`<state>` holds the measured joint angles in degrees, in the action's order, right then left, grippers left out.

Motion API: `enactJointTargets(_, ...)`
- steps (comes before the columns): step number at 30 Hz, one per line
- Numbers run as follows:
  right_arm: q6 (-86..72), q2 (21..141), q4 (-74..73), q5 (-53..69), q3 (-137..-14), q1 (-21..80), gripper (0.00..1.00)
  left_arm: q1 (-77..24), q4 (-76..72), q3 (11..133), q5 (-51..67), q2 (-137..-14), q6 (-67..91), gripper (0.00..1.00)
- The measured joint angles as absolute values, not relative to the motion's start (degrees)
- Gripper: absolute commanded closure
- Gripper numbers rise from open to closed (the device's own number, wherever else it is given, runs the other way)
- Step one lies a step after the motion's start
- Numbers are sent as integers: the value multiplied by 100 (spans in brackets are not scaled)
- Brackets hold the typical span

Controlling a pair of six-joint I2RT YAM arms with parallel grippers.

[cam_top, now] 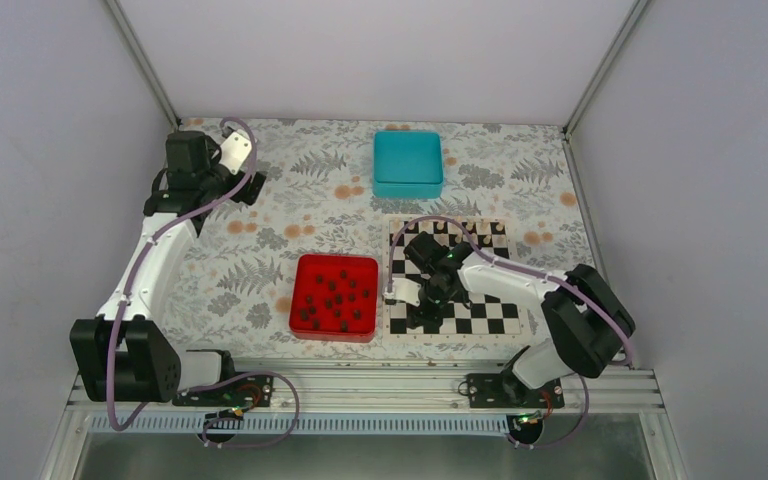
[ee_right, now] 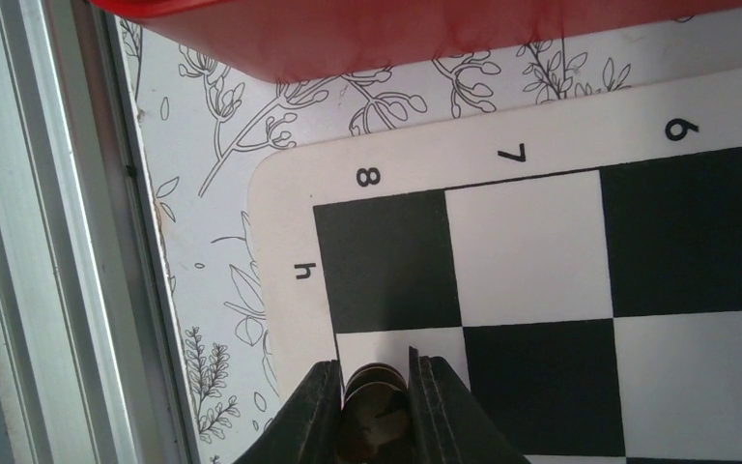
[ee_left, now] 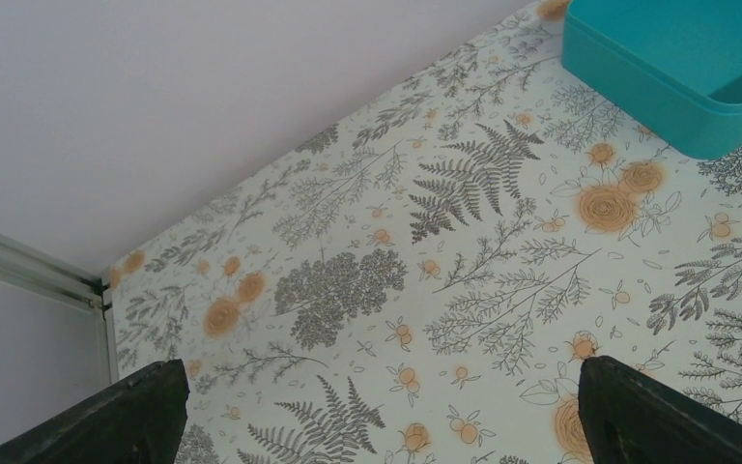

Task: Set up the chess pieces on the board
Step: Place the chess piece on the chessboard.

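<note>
About halfway | most tiny dark brown-black chess pieces [cam_top: 335,297] lie in red square plastic tray [cam_top: 301,266] | right pincer [ee_right: 375,371] clamped on one dark piece [ee_right: 375,398] over flat black-and-white checkered board [ee_right: 531,242], near corner | far rank perhaps filled, unclear | left pincer [ee_left: 382,387] apart

Light was bright, even and diffuse, with faint soft shadows and no glare; the top view looked slightly soft, and the right wrist view blurred its near fingers [ee_right: 315,418] and the red tray [ee_right: 396,29].
</note>
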<state>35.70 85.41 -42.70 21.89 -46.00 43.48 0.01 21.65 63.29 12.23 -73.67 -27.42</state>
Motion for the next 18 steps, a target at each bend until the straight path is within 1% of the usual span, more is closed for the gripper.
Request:
enactJointTargets(10,3570,8702,-4195,2104,-4506,4351,96,1,2150,6263,1221,-7365,-2742,0)
enactJointTargets(15,3568,8702,-4169,2091,-4488,4348,93,1,2147,6215,1221,-7365,-2742,0)
enactJointTargets(18,3566,8689,-4150,2073,-4469,4348,89,1,2147,6202,1223,-7365,-2742,0)
